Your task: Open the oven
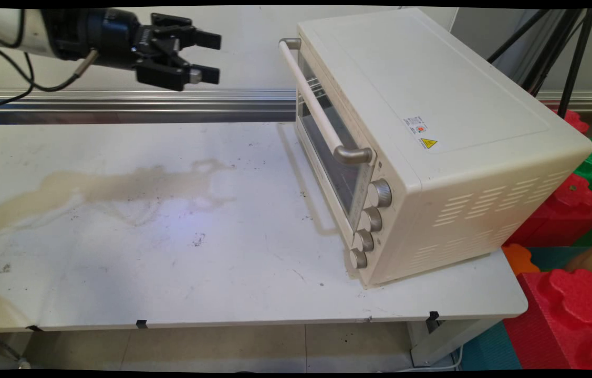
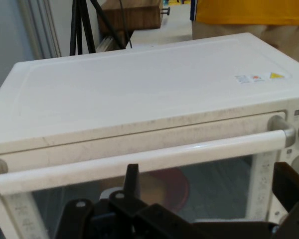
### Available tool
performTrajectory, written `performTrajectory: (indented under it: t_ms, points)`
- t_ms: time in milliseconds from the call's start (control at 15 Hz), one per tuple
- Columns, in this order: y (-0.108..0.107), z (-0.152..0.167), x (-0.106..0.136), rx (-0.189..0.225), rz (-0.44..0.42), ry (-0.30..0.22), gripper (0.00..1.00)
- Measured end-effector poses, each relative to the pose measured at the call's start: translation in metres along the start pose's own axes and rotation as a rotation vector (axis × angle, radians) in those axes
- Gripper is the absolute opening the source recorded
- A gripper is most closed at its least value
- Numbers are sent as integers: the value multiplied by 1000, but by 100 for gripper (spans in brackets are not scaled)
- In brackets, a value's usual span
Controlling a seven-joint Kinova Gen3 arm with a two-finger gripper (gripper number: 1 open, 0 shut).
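Main view: the black two-finger gripper [image 1: 206, 58] is held high above the white desk [image 1: 169, 262], pointed sideways toward the cream boxy metal toaster oven [image 1: 432, 142], well apart from it. The fingers [image 1: 206, 39] are seen spread wide, nothing held between them. The oven is stood on the desk's right part, its door shut and faced left. A long cream bar handle [image 1: 311, 100] with grey metal end brackets is run across the door top; four round grey metal knobs [image 1: 372, 219] are stacked beside the glass pane. The side wall is slotted with vents; the top is smooth, with a small warning sticker [image 1: 422, 134]. The desk surface is scuffed and crossed by the arm's wide tan shadow [image 1: 117, 186]. Red and green foam blocks [image 1: 574, 294] are piled at right.

Hand view: the handle [image 2: 139, 162] is seen just ahead of the gripper [image 2: 204, 199], crossing the frame at a slight tilt. Behind the glass door [image 2: 199, 186] something reddish and round is glimpsed; what it is cannot be told. One finger [image 2: 132, 179] is seen below the bar, the other at right edge.

Risk, as judged: the handle is smooth and round, so a shallow or off-level grip could slip; the light oven could be dragged across the slick desk if pulled hard.
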Motion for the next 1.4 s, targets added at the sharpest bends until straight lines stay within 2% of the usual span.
performTrajectory:
  t_ms: [600, 1000, 1400]
  points:
    - [-10, 62, 10, 0, -6, -21, 100]
    - [-15, 109, 8, -1, -26, -57, 100]
    - [-19, 130, 8, 1, -31, -68, 100]
